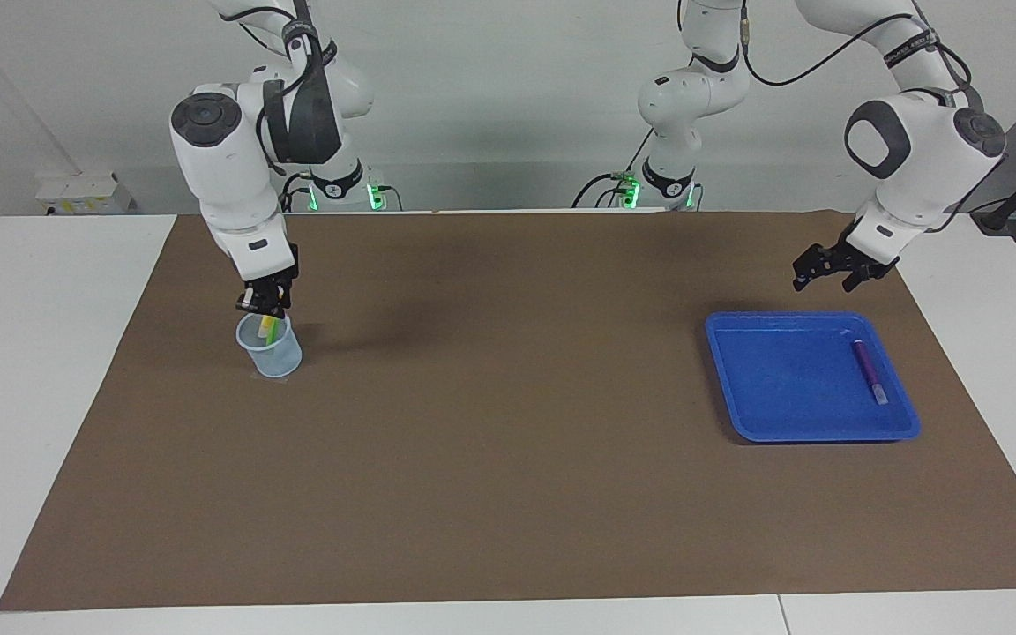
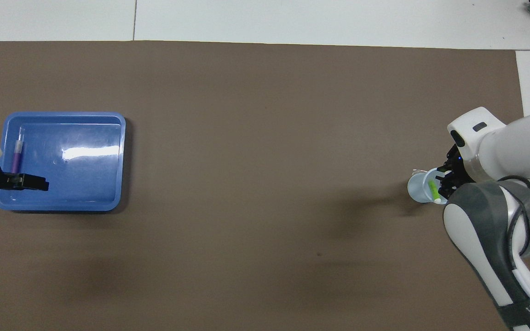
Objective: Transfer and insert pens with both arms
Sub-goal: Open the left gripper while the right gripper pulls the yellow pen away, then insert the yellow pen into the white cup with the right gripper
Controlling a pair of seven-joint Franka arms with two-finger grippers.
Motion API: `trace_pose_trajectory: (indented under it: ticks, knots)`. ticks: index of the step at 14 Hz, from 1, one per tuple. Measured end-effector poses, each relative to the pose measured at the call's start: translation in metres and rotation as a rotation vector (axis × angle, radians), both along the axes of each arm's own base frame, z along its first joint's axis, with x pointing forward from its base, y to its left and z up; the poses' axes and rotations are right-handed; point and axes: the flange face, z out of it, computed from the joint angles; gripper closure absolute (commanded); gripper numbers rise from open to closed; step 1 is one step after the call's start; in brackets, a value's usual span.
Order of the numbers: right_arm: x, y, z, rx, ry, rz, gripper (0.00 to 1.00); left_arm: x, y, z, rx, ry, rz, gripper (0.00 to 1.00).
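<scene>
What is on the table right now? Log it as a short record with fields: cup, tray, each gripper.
cup: clear cup at the right arm's end of the brown mat, green pen standing in it
yellow pen: held over the cup's mouth, tip going in
tray: blue tray at the left arm's end, purple pen lying in it
right gripper: shut on the yellow pen, just above the cup
left gripper: open, in the air by the tray's edge nearest the robots
</scene>
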Motion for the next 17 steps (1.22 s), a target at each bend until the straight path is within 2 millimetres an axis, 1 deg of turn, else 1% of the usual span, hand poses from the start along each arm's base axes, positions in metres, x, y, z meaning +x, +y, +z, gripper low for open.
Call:
trace_pose_trajectory:
  ticks: [3,5,7,8,9,10,11,12,13,14,15,16,17]
  knots:
    - [-0.006,-0.009,-0.02,0.001,0.013,-0.028,1.0,0.005,0.004,-0.017,-0.006,0.011,-0.003,0.0]
    - [-0.009,-0.018,-0.028,0.001,0.018,-0.055,1.0,0.006,0.002,-0.022,-0.008,0.015,-0.007,0.0]
    - [-0.009,-0.023,-0.032,0.003,0.002,-0.072,1.0,0.009,-0.001,-0.023,-0.006,0.005,-0.013,0.0]
    - [-0.009,-0.025,-0.033,0.004,-0.006,-0.092,0.96,0.01,-0.002,-0.023,-0.005,0.001,-0.017,0.0]
    - [-0.009,-0.025,-0.034,0.004,-0.009,-0.114,0.84,0.011,-0.003,-0.023,-0.005,-0.002,-0.026,0.0]
    - [-0.009,-0.023,-0.034,0.003,-0.011,-0.13,0.68,0.012,-0.005,-0.022,-0.005,-0.007,-0.043,0.0]
    - [-0.009,-0.021,-0.034,0.004,-0.012,-0.139,0.47,0.013,-0.006,-0.021,-0.005,-0.01,-0.067,0.0]
    - [-0.009,-0.019,-0.034,0.008,-0.013,-0.145,0.38,0.014,-0.005,-0.019,-0.005,-0.016,-0.09,0.0]
    - [-0.009,-0.018,-0.034,0.018,-0.011,-0.153,0.17,0.016,-0.004,-0.016,-0.004,-0.023,-0.103,0.0]
    - [-0.01,-0.018,-0.035,0.029,-0.01,-0.16,0.0,0.017,-0.004,-0.014,-0.003,-0.027,-0.109,0.0]
    - [-0.01,-0.017,-0.035,0.039,-0.008,-0.166,0.0,0.018,-0.003,-0.014,-0.003,-0.03,-0.111,0.0]
    - [-0.01,-0.017,-0.035,0.043,-0.008,-0.168,0.0,0.018,-0.001,-0.014,-0.001,-0.035,-0.111,0.05]
    - [-0.01,-0.016,-0.035,0.048,-0.008,-0.17,0.0,0.018,0.002,-0.015,0.001,-0.041,-0.112,0.05]
